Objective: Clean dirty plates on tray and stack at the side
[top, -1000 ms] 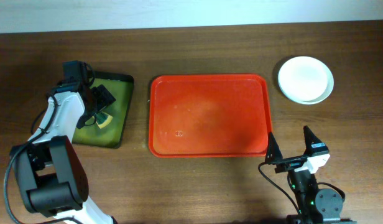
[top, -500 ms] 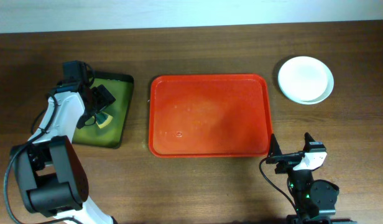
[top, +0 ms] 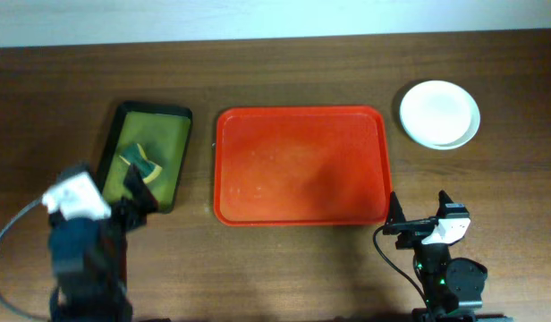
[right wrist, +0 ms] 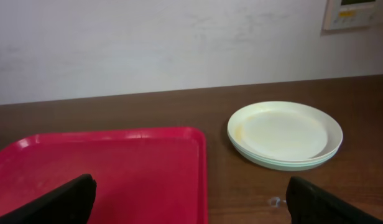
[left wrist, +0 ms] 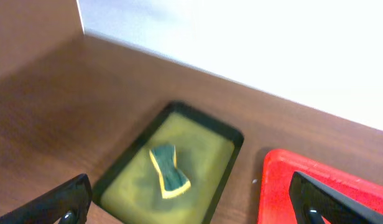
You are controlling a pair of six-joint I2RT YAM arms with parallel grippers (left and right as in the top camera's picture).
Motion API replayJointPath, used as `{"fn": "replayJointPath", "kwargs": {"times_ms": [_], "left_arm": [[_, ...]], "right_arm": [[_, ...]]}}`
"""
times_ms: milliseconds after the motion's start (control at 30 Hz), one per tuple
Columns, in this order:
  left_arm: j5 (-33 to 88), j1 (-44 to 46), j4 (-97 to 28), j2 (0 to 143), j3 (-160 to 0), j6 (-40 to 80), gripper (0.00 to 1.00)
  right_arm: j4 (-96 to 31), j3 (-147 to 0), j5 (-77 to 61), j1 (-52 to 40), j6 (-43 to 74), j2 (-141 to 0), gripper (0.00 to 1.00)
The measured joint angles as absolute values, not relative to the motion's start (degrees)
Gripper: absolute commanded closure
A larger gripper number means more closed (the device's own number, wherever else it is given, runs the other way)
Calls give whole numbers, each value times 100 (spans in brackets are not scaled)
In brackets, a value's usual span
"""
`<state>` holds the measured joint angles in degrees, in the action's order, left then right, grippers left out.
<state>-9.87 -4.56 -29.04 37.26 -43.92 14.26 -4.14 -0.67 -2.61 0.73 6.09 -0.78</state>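
the large flat orange-red plastic tray (top: 300,166) lies bare in the middle of the counter (top: 284,72), and the round shallow pale plates (top: 439,114) sit nested in one stack off its far right corner, apart from it. left jaws and right jaws are both spread wide, grasping nothing, with the yellow-and-green sponge (top: 141,165) lying in the small olive-green tray (top: 166,134). the risk is stopping too soon: the top plate seems to show a faint yellow smear by its rim, and lifting it to rewipe could drag the plates beneath.
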Motion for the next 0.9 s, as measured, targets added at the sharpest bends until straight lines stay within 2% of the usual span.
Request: {"fn": "replayJointPath", "kwargs": {"times_ms": [100,167,267,333,433,600,700,900], "left_arm": [[-991,-423,-2847,1411,-3426,1214,1],[-989,-423,-2469,808,-2980,1155,0],[-711,-423,-1129,145,-1682,1000,1],[-10,-421,-115,82,-1035,301,1],[316,-412,416,73,-263,-296,1],[-183,-408,-336,64,-93,-207,1],[-578,-408,-392,64,-84,115,1],[-637,-408,-416,64,-84,158,1]], "right_arm": [[-423,-73,-255,73,604,-84,1],[-425,-73,-257,73,609,-82,2],[-425,-73,-255,73,607,-80,2],[-425,-73,-257,73,609,-80,2],[-425,-73,-255,73,604,-80,2],[-425,-73,-255,73,602,-80,2],[-425,-73,-257,73,604,-80,2],[-425,-73,-257,73,602,-80,2]]}}
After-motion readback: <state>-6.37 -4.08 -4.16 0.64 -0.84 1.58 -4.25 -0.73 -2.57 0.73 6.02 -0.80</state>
